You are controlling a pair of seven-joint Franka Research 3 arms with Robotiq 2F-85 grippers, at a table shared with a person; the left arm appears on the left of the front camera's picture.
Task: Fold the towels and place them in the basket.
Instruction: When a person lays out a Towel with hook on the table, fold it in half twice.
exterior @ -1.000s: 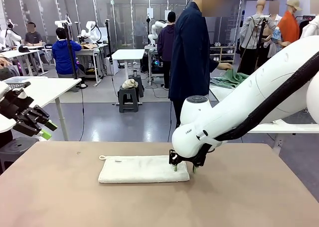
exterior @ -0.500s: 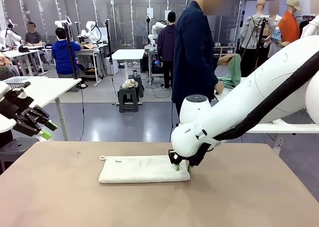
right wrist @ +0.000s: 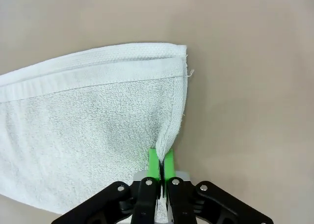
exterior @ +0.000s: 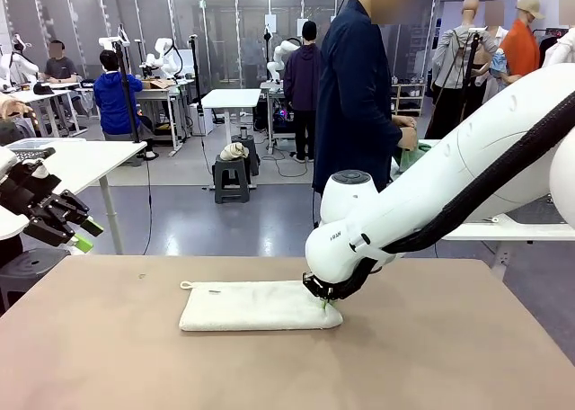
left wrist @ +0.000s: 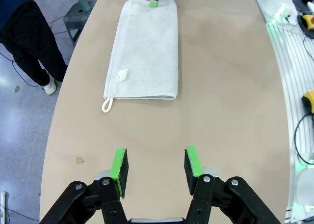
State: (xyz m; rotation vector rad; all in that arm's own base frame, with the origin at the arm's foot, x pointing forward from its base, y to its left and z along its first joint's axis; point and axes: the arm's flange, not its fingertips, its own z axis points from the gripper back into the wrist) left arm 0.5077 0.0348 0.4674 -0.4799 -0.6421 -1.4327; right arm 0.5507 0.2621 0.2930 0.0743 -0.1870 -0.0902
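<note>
A cream-white towel [exterior: 256, 306] lies folded in a long strip on the brown table [exterior: 135, 356], its corner loop at the left end. My right gripper [exterior: 323, 304] is down on the strip's right end. In the right wrist view that gripper [right wrist: 161, 161] is shut on the towel [right wrist: 88, 111], pinching up a ridge of its edge. My left gripper [exterior: 79, 239] hangs open off the table's left side. In the left wrist view its fingers [left wrist: 156, 167] stand apart above bare table, with the towel [left wrist: 144, 47] farther off. The basket is out of view.
A person [exterior: 355, 95] in dark blue stands at the table's far side, turned to a side table at the right, with a green cloth [exterior: 411, 154] at their hands. A white table [exterior: 76, 163] stands beyond the left gripper.
My right gripper's fingers have closed on the towel's right end. The person lifted the green cloth and lowered it again. My left arm has not moved.
</note>
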